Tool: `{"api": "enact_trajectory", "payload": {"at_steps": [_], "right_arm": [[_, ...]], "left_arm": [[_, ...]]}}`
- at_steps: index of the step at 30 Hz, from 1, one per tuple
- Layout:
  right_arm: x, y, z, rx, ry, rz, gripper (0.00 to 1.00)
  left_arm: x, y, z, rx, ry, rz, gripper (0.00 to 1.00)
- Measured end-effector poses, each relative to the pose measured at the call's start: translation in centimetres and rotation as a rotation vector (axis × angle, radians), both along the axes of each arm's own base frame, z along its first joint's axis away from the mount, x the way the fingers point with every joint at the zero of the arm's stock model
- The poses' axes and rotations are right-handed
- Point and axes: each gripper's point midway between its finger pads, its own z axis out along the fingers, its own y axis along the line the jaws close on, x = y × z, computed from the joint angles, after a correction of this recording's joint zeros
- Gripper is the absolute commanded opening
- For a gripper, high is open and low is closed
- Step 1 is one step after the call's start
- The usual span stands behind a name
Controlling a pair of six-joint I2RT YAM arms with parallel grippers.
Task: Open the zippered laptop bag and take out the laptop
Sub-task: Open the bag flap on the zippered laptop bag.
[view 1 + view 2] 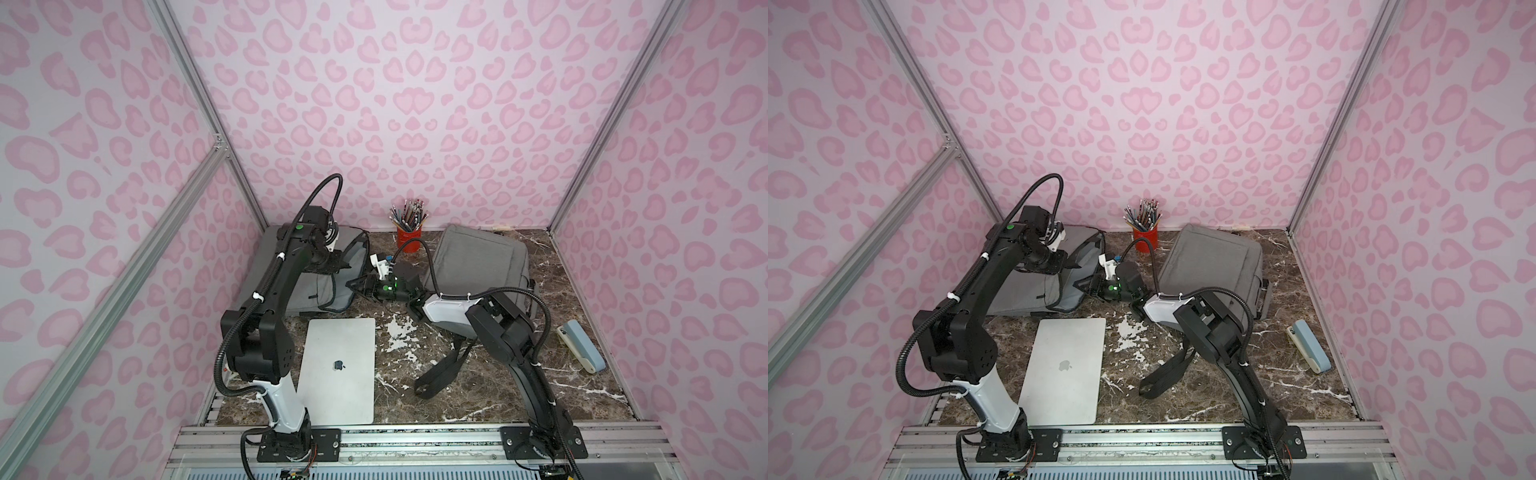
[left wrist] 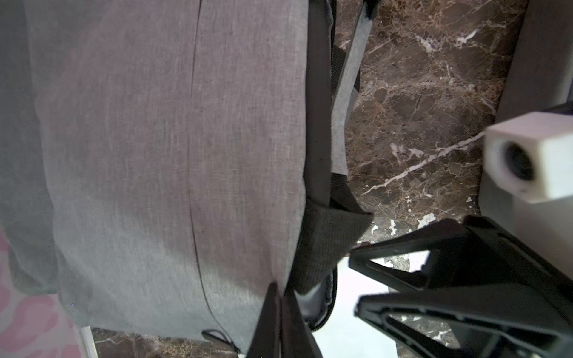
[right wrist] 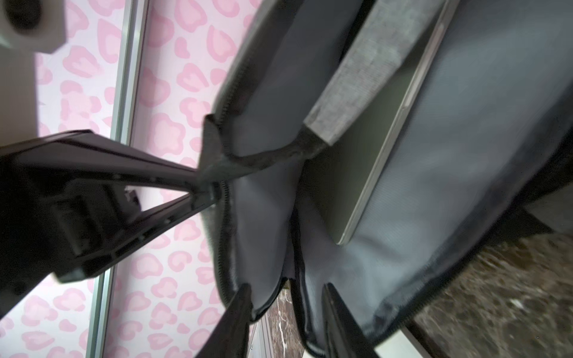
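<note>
The grey zippered laptop bag lies at the back left with its mouth unzipped. My left gripper is shut on the edge of its top flap and holds it up, as the right wrist view also shows. My right gripper is at the bag's mouth, jaws apart, with folds of the grey lining between them. Inside, a laptop with a silver edge sits in the sleeve under a grey strap. A second silver laptop lies flat on the table in front of the bag.
Another grey bag lies at the back right, its black strap trailing toward the front. A red cup of pencils stands at the back wall. A blue and white stapler-like object lies by the right wall.
</note>
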Motion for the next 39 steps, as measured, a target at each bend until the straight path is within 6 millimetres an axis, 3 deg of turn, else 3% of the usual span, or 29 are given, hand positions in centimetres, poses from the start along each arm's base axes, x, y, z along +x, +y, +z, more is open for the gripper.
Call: {"api": "enact_trajectory", "payload": {"at_steps": [4,11,18,25,35,39], "right_arm": [[1.2,1.6,-2.1,-0.001,0.042,0.001,0.41],[3.9,4.1,-2.7,0.005,0.041,-0.005,0.45],[6.1,5.7,-6.3,-0.060,0.106,-0.029,0.49],[7.8,7.3,-7.1,-0.062,0.098,-0.037,0.50],[8.0,7.9,-6.7,-0.002,0.092,-0.036,0.42],[8.1,7.9,-6.7,0.019,0.102,-0.042,0.32]], "left_arm": [[0.0,-0.1,0.8,-0.012,-0.022,0.001,0.02],[-0.1,-0.2,1.0,-0.034,-0.028,-0.002,0.02],[-0.2,-0.4,0.8,-0.050,-0.035,-0.007,0.02],[0.0,-0.7,0.6,-0.078,-0.039,-0.014,0.02],[-0.1,-1.3,-0.6,-0.110,-0.009,-0.027,0.02],[-0.2,-1.4,-1.1,-0.116,-0.002,-0.023,0.02]]}}
